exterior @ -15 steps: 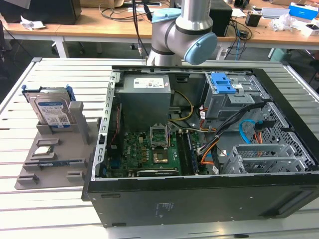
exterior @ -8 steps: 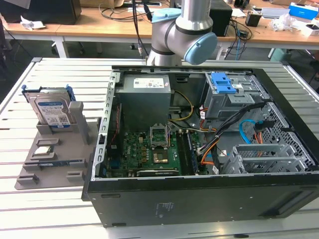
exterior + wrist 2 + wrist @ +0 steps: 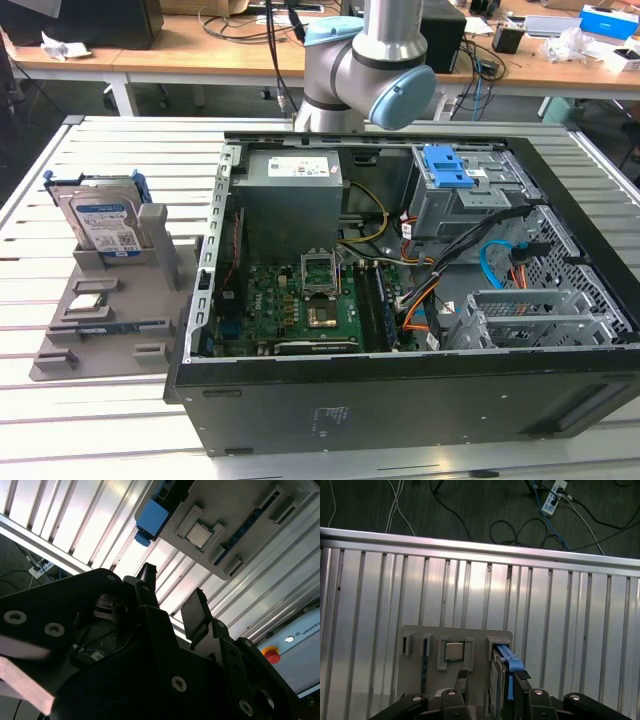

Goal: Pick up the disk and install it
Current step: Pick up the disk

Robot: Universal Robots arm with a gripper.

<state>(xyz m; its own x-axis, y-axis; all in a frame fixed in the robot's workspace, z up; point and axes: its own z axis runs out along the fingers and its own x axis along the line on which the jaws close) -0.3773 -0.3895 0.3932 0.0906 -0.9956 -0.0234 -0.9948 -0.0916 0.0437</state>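
Closest to the wrist cameras is the gripper (image 3: 491, 675), and its two black fingers (image 3: 146, 582) stand wide apart with nothing between them. Below it lies the slatted metal table (image 3: 370, 590), and on the table is a grey holder (image 3: 420, 635). The disk (image 3: 502, 672) stands on its edge in a slot of this holder, with one blue rail turned toward the gripper. The small chip (image 3: 453, 651) lies flat in the pocket just beside the disk. In the first wrist view the disk appears in line with the gap between the fingers, but the gripper is well apart from it and touches nothing.

As the exterior view shows it, the holder (image 3: 110, 330) lies at about nine o'clock from the open case (image 3: 400, 400). The disk (image 3: 100, 220) is at the twelve o'clock end of the holder. The arm (image 3: 370, 60) rises at twelve o'clock behind the case, and the cage (image 3: 470, 200) with the blue latch sits inside the case at about one o'clock.

I judge that the step in hand is the approach for the pick, because the disk is not yet taken. A good grasp calls for the fingers to go down on both flat faces of the disk, clear of the chip and the holder walls, and then to lift it straight out of the slot
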